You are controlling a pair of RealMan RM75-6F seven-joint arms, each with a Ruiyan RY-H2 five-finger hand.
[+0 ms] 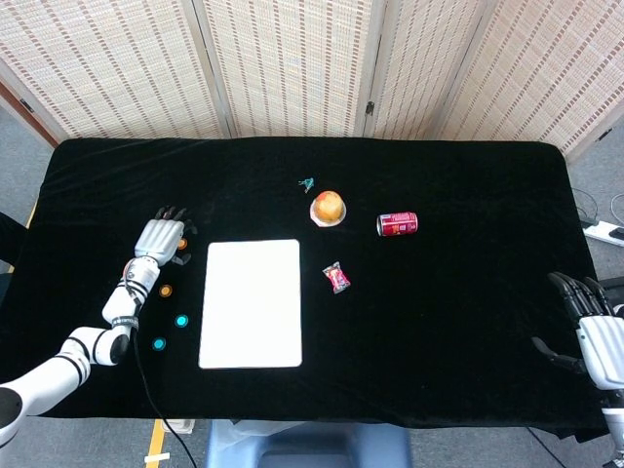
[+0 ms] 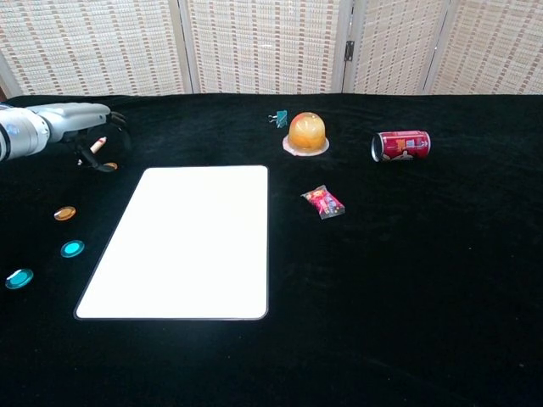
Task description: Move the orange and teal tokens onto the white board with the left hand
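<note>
The left hand [image 1: 162, 237] hovers over the far orange token [image 2: 110, 166], fingers [image 2: 109, 167] curled down around it; I cannot tell whether they grip it yet. The other orange token [image 2: 64, 213] and both teal tokens [image 2: 72, 248] lie on the tabletop left of the board [image 2: 187, 242]. Next: pinch, lift, carry right onto the board

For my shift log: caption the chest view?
Left robot hand over the farthest orange token, beside the white board.
</note>
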